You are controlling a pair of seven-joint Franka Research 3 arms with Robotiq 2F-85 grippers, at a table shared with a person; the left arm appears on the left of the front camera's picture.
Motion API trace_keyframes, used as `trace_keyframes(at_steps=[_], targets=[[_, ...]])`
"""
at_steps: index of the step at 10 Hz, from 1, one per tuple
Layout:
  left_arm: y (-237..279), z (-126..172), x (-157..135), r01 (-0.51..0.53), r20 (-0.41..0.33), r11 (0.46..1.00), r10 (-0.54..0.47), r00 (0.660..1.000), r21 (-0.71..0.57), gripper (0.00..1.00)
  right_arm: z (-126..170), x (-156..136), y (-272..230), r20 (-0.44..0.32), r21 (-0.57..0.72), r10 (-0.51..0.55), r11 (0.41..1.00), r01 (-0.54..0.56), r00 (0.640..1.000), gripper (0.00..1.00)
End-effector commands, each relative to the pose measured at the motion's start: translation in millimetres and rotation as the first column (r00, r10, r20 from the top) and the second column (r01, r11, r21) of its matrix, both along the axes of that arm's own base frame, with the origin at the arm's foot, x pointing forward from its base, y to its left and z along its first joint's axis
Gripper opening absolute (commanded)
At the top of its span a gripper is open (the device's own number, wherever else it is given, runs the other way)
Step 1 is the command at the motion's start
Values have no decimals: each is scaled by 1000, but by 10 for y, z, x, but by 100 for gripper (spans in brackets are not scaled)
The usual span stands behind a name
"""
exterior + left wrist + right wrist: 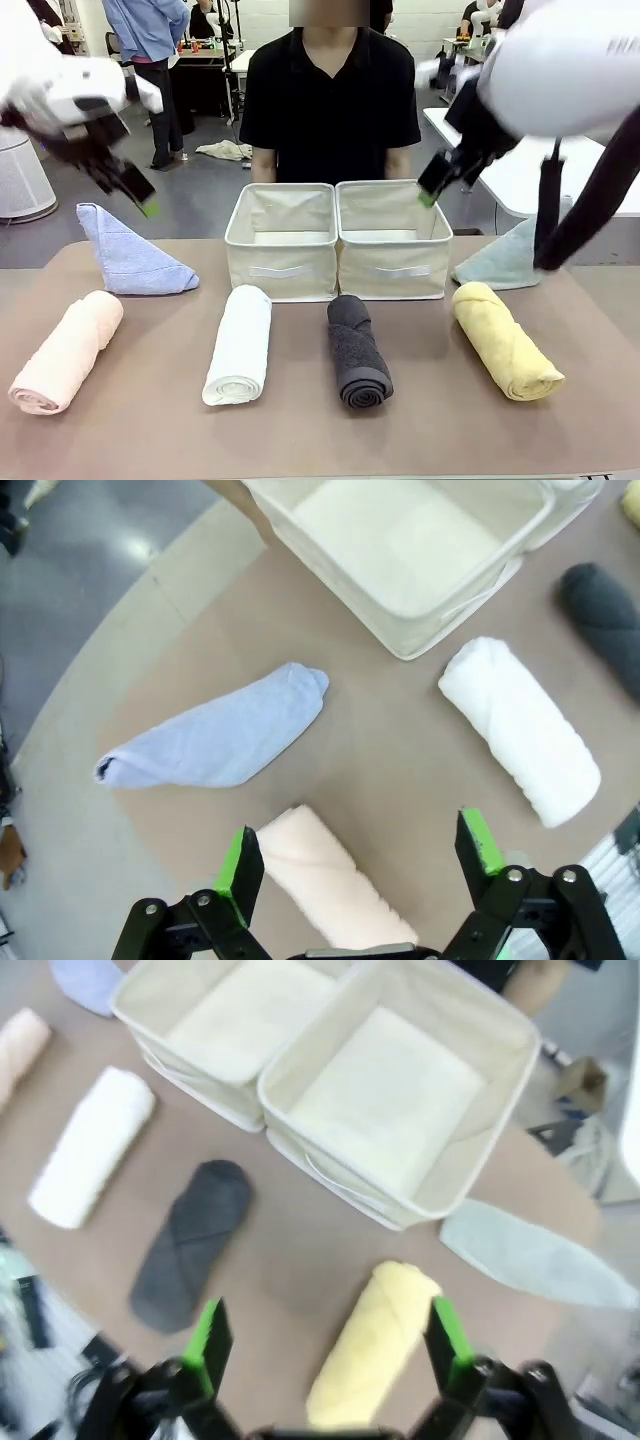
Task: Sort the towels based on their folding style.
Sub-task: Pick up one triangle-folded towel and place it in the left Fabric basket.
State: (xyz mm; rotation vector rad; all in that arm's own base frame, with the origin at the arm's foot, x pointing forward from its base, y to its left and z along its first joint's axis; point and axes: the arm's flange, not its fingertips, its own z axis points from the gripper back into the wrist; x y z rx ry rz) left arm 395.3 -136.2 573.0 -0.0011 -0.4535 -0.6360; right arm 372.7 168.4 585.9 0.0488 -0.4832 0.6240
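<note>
Four rolled towels lie in a row along the table's near half: pink (66,352), white (240,344), dark grey (357,352) and yellow (504,341). A periwinkle triangle-folded towel (128,255) lies at the far left, a pale teal one (504,260) at the far right. My left gripper (360,852) hangs open high above the pink roll (330,885), with the blue fold (218,739) and white roll (522,730) ahead of it. My right gripper (326,1332) hangs open high above the yellow roll (371,1347), near the teal fold (532,1255) and grey roll (190,1242).
Two cream fabric bins stand side by side at the table's far middle, the left one (281,240) and the right one (393,238), both holding nothing. A person in black (330,100) stands right behind them. A white table (530,165) lies beyond on the right.
</note>
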Motion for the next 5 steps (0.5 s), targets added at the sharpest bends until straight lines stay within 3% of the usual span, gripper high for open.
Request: trace_keyframes(at_steps=[1,2,3,4,5], targets=[[-22,391,15,9,18,999,-9,1000,33,100,305,15,55,-14,-8,-48,999,47,999,100],[-31,562,-57,-4,50,999,1,999,49,100,418,-63,53,-6,-9,-59,998,59,998,100],[-25,595,-148,-30,119,998,24,993,53,100,284,-36,1,-3,0,-11,1000,11,1000,100],[-7,570,-68,4,23,1000,-4,1000,7,100,284,-36,1,-3,0,-11,1000,11,1000,100],[-7,570,-68,4,23,1000,-4,1000,7,100,284,-36,1,-3,0,-11,1000,11,1000,100]])
